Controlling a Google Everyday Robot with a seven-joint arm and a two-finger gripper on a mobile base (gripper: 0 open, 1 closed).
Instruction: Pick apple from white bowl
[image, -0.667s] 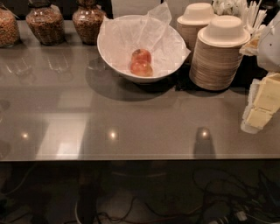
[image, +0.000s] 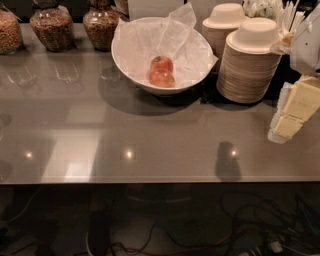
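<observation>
Nothing much has moved; the gripper (image: 292, 112) has only edged slightly left at the right edge. One apple (image: 162, 78) lies on tissue (image: 175, 40) in the white bowl (image: 127, 72), untouched, with what looks like a second touching it behind. Over the table (image: 150, 130), the gripper hangs well apart from the bowl, beside the stacked bowls (image: 247, 70); open or closed, I cannot tell. Reach, grasp and lift all seem left to do.
</observation>
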